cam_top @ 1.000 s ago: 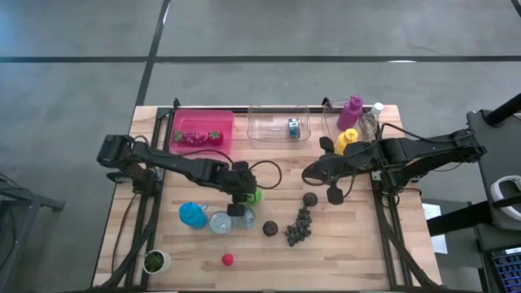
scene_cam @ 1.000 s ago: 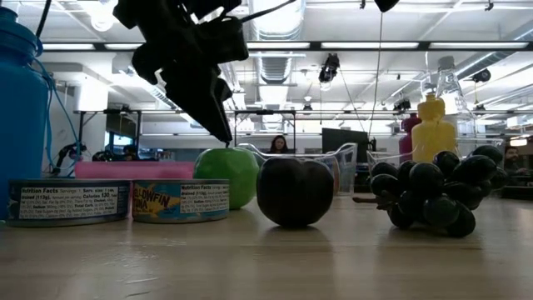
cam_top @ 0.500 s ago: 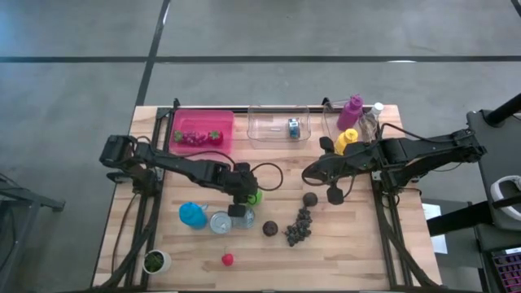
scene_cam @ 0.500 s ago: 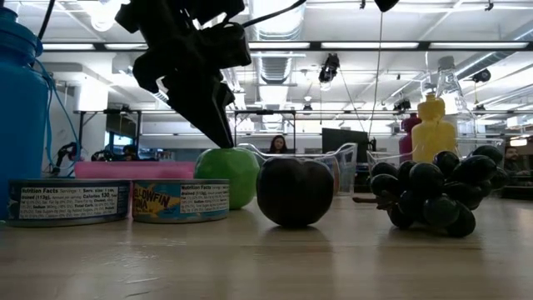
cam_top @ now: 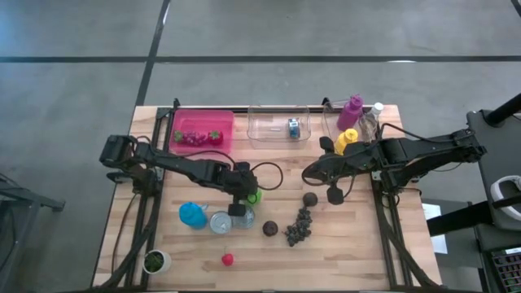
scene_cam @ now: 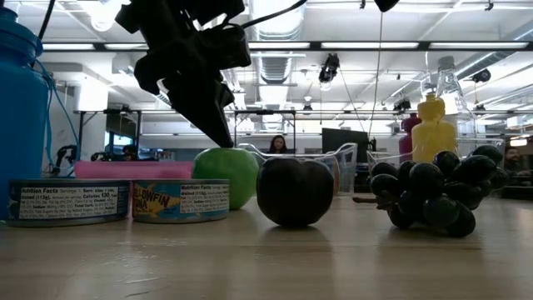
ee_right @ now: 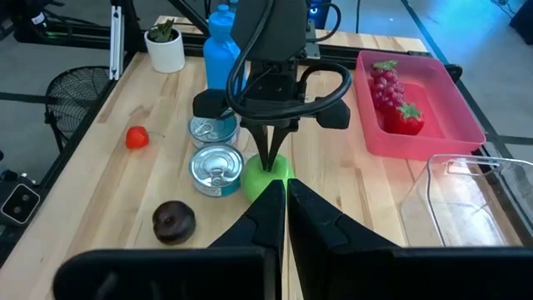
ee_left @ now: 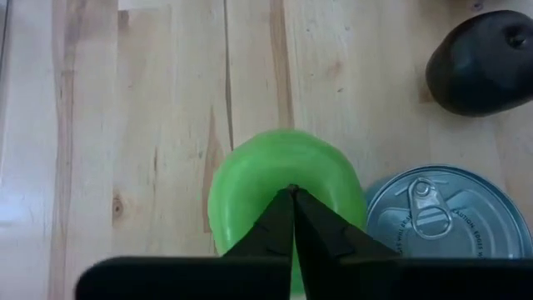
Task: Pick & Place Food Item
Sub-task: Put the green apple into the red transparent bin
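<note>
A green apple [cam_top: 255,197] [ee_left: 250,192] rests on the wooden table near its middle, beside two tins [scene_cam: 179,200]. My left gripper [cam_top: 243,194] [ee_left: 293,192] slants down over the apple's top with its fingers shut, tips together. My right gripper [cam_top: 308,172] [ee_right: 283,187] hangs shut above the table to the right of the apple, holding nothing. A pink tray [cam_top: 175,122] with grapes and a strawberry stands at the far left. My left gripper has its shut fingertips [scene_cam: 226,142] at the apple's top [ee_left: 275,167], coming slanting from above on the table's left. The apple sits on the table. Whether the tips touch its skin, I cannot tell.
Near the apple lie two tins [cam_top: 221,221], a blue bottle [cam_top: 192,215], two dark plums [cam_top: 270,229] [cam_top: 310,198] and dark grapes [cam_top: 299,228]. A red fruit [cam_top: 227,260] and a small pot plant [cam_top: 154,261] are at the near left. Clear bins [cam_top: 278,126] and bottles [cam_top: 352,110] line the far edge.
</note>
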Action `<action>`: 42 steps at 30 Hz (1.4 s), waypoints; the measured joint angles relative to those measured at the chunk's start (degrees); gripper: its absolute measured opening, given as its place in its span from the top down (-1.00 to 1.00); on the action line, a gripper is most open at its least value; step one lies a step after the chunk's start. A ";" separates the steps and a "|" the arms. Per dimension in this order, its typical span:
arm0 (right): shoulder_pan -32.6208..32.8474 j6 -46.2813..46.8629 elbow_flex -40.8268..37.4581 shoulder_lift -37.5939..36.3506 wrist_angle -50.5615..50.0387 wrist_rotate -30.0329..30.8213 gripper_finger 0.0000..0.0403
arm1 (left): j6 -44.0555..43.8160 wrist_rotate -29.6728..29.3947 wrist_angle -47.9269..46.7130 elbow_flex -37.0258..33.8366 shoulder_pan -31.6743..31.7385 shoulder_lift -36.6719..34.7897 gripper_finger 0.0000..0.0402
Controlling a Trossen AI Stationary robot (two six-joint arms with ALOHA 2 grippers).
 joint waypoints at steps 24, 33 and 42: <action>0.00 0.51 0.00 0.00 0.46 0.05 0.94 | -0.56 0.26 5.18 -1.66 -0.11 -0.11 0.77; 0.00 1.40 0.00 0.04 0.46 0.03 0.94 | -0.55 0.24 5.41 -1.98 -0.11 -0.15 0.54; 0.00 1.17 0.00 0.04 0.44 0.03 0.94 | -0.62 0.17 6.77 -2.67 -0.09 -0.20 0.70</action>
